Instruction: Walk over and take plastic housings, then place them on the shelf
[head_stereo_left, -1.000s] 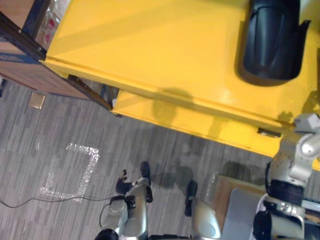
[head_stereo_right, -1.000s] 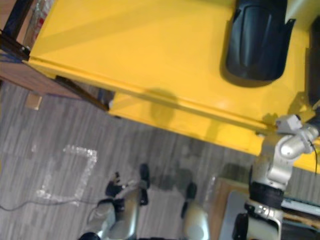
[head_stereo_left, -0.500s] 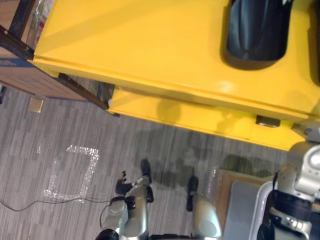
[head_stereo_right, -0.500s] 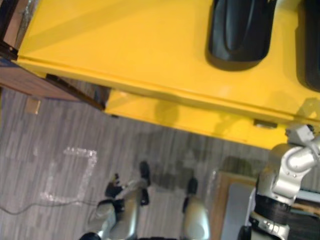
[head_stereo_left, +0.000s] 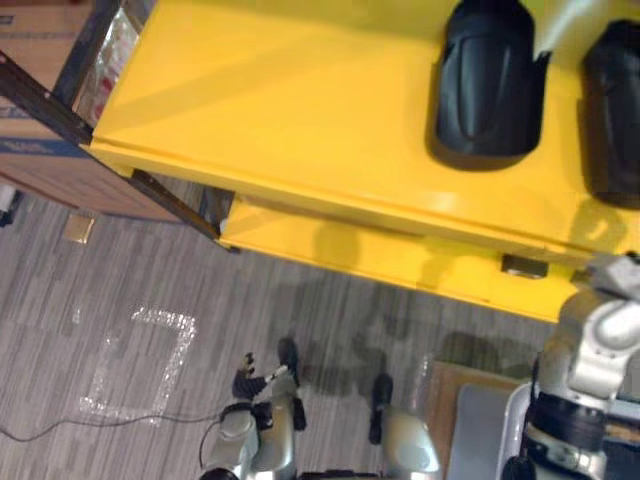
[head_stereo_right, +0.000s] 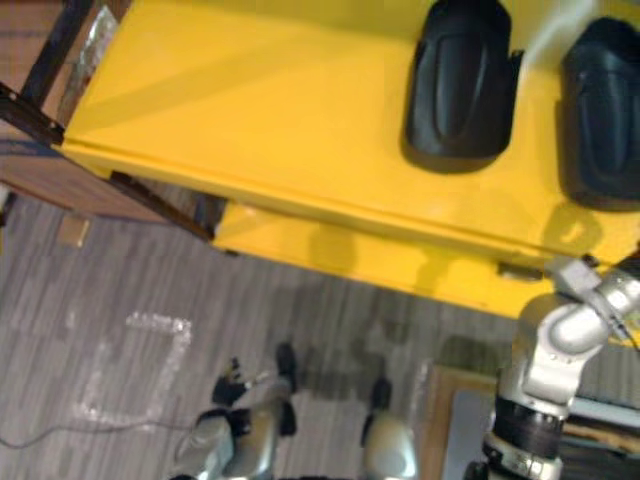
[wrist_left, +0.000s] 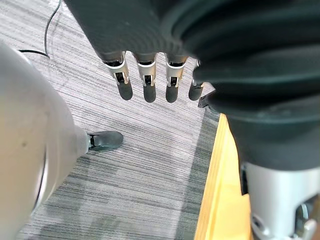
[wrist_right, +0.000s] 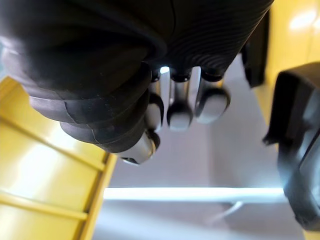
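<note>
Swinging of the head camera accounts for the change from a second ago: the whole scene has slid over, so a second housing now shows at the right; nothing on the yellow top has itself shifted.

Nearest, the left hand (wrist_left: 144, 82) hangs low at the robot's side above the carpet, fingers straight and loose, with nothing in it. The right hand (wrist_right: 179, 111) is raised at the right, by the front edge of the yellow top. Its fingers are eased and only slightly bent, and it is empty too. A black moulded edge shows past its fingertips, probably a housing, but there is no contact. My reading is that both hands are idle because the housings are already set down and the robot is drawing back.

A grey tray (head_stereo_left: 482, 428) on a wooden board sits just beside the right arm. On the floor to the left is a taped square (head_stereo_left: 140, 360), likely a standing mark.

Further off is the lower tier (head_stereo_left: 330, 238), then the yellow top (head_stereo_left: 280, 110). On it lie the first housing (head_stereo_left: 487, 85) and the second housing (head_stereo_left: 612, 115), hollow side up, side by side, apart, well in from the front edge, so they rest steady. A dark rack (head_stereo_left: 45, 85) with boxes stands at far left.
</note>
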